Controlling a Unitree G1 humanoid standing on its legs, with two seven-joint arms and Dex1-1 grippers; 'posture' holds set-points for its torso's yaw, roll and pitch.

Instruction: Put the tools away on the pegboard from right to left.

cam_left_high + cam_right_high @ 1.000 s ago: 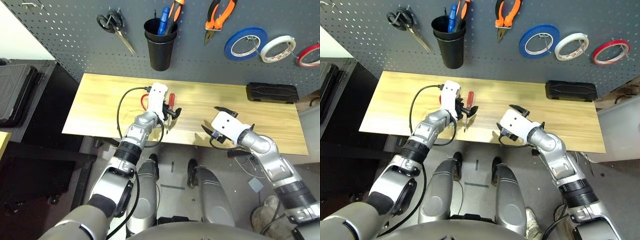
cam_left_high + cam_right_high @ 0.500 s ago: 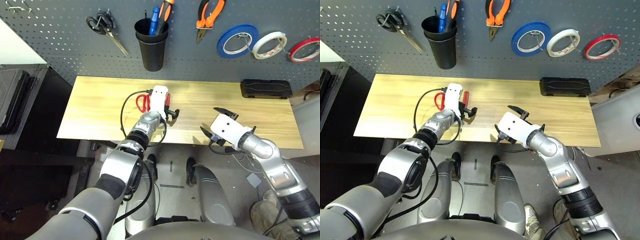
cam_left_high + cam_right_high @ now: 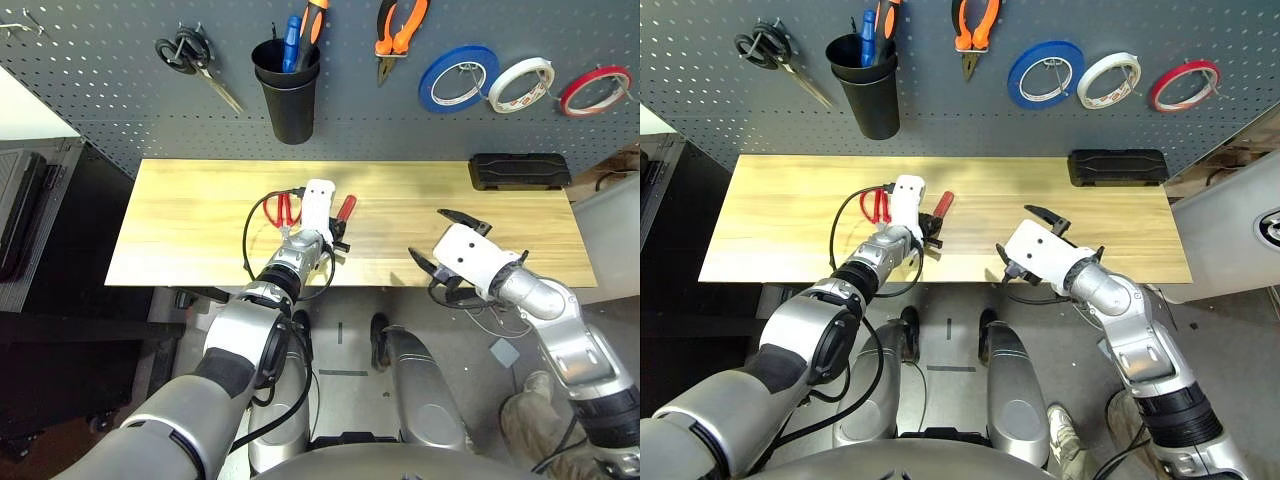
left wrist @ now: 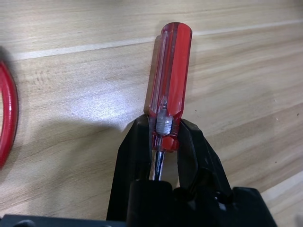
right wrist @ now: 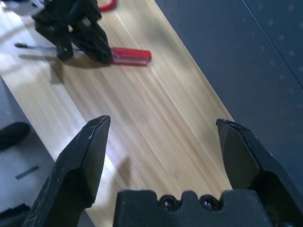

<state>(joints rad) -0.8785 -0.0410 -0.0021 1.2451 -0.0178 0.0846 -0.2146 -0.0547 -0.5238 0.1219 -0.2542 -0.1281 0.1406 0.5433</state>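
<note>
Red-handled screwdriver (image 4: pixel 169 85) in left hand (image 4: pixel 163 142)

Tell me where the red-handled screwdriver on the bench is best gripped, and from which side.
Grip the red-handled screwdriver at the handle's narrow end beside the shaft, coming along the shaft from the tip end. It lies flat, so fingers can straddle it, as the left claw does.

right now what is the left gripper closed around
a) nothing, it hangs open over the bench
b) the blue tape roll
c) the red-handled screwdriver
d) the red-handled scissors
c: in the left wrist view the left gripper has its black fingers pinching the screwdriver where the red handle meets the shaft, while the red-handled scissors lie beside it on the table.
</note>
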